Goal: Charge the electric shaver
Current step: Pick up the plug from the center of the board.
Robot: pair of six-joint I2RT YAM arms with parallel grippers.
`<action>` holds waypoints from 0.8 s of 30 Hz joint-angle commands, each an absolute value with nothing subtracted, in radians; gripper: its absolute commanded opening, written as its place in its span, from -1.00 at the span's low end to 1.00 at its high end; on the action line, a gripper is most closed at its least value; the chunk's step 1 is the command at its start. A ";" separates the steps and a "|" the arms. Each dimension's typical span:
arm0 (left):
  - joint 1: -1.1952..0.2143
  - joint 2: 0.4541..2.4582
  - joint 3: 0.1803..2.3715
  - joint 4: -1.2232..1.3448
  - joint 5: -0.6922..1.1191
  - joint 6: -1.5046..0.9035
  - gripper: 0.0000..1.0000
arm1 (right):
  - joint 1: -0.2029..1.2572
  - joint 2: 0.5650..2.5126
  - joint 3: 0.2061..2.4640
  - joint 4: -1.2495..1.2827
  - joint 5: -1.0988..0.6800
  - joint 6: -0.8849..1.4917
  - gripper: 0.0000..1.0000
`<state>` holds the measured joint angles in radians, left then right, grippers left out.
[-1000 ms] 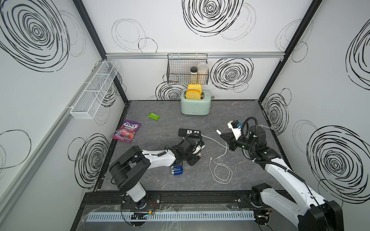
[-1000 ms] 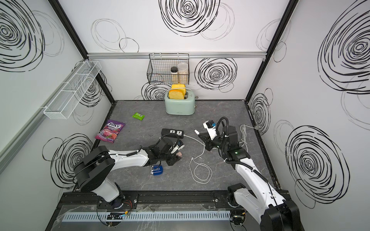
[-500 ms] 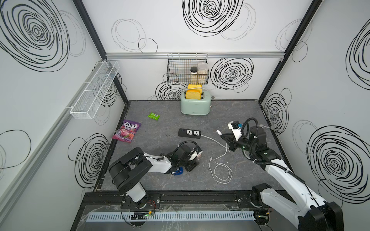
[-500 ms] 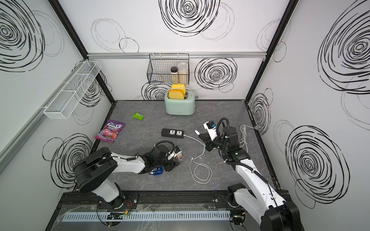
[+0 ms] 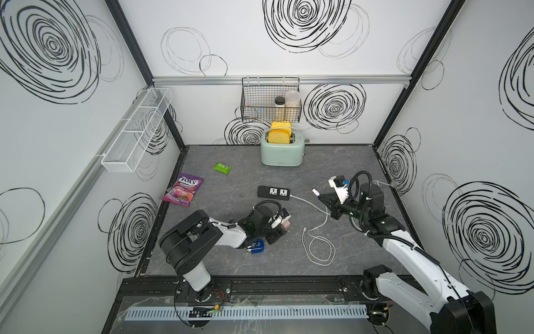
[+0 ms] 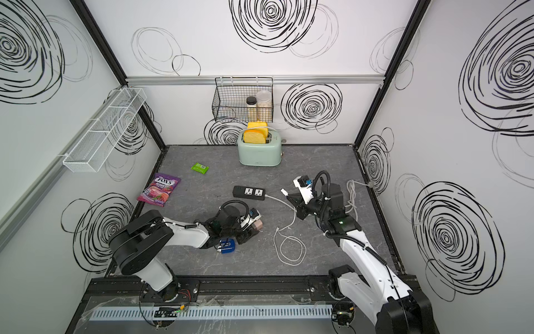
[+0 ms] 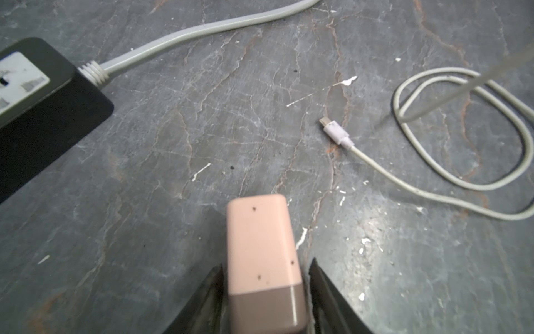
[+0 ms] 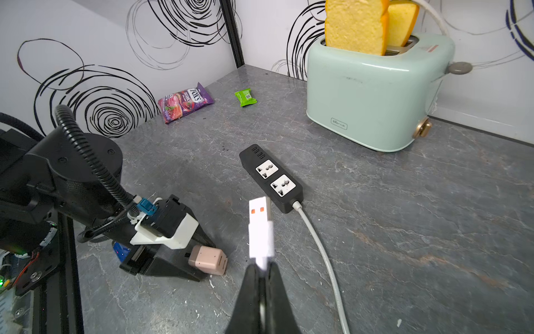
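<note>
The dark-blue electric shaver [image 5: 255,247] [image 6: 226,246] lies on the table beside my left arm's wrist, apart from both grippers. My left gripper [image 5: 281,228] [image 7: 265,269] sits low on the table, its jaws closed in against both sides of a pale-pink cube adapter [image 7: 257,240] [image 8: 209,258]. My right gripper [image 5: 325,199] [image 8: 261,267] hovers above the table, shut on the white USB plug [image 8: 260,228] of the charging cable. The cable's small plug [image 7: 333,130] lies loose on the table. The black power strip [image 5: 274,193] [image 8: 271,177] lies behind my left gripper.
A mint toaster [image 5: 282,153] holding bread stands at the back. A purple candy bag [image 5: 183,189] and a green packet [image 5: 222,167] lie at the left. The white cable's loop [image 5: 319,248] lies at the front right. A wire basket [image 5: 270,101] hangs on the back wall.
My left gripper lowered slightly toward the table, and its jaws narrowed onto the pink adapter. The right arm has not moved.
</note>
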<state>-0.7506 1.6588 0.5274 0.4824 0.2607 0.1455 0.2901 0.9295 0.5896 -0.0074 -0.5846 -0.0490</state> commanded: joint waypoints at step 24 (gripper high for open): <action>-0.707 1.744 0.597 0.490 0.405 0.190 -0.17 | 0.285 0.903 0.545 0.009 -0.603 -0.054 -1.00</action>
